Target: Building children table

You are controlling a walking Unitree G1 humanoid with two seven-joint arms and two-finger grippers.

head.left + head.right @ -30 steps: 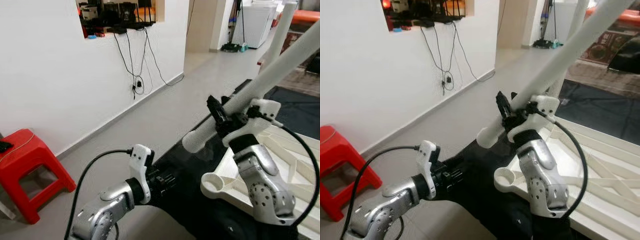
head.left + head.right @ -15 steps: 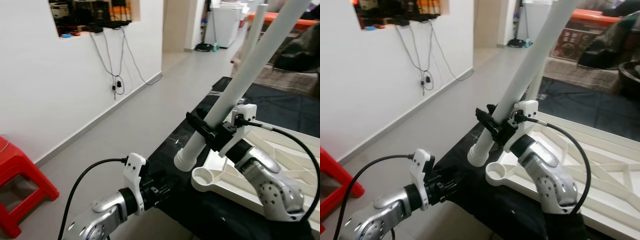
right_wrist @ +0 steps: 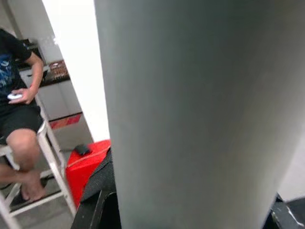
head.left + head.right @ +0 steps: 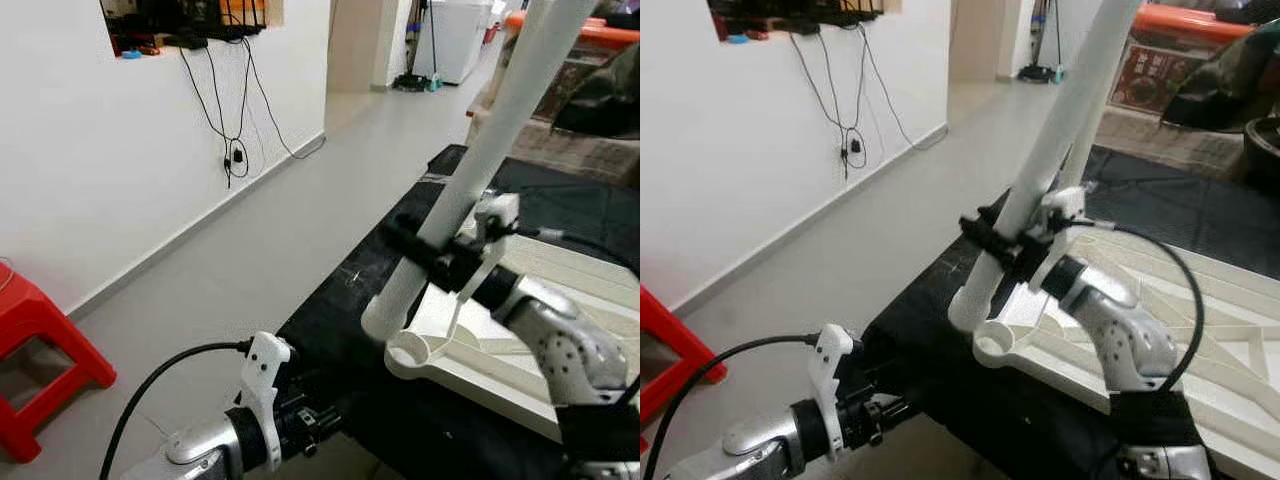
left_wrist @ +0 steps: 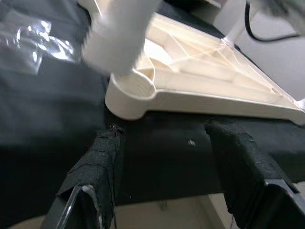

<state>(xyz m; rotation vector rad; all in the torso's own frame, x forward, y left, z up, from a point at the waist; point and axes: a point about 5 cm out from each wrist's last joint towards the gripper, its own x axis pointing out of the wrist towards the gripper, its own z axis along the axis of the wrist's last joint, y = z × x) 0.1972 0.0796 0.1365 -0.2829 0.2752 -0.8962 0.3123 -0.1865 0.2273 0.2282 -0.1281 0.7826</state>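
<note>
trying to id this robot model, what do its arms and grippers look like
Both arms are silver metal with rounded, perforated joint housings. Each wrist carries a white plastic bracket, and a black cable loops from it back along the arm. The left gripper has two long black fingers with a rough, matte surface. The right gripper is black as well.

right gripper clamped, left gripper seemingly open

white table leg cut off at top, red stool cropped
</note>
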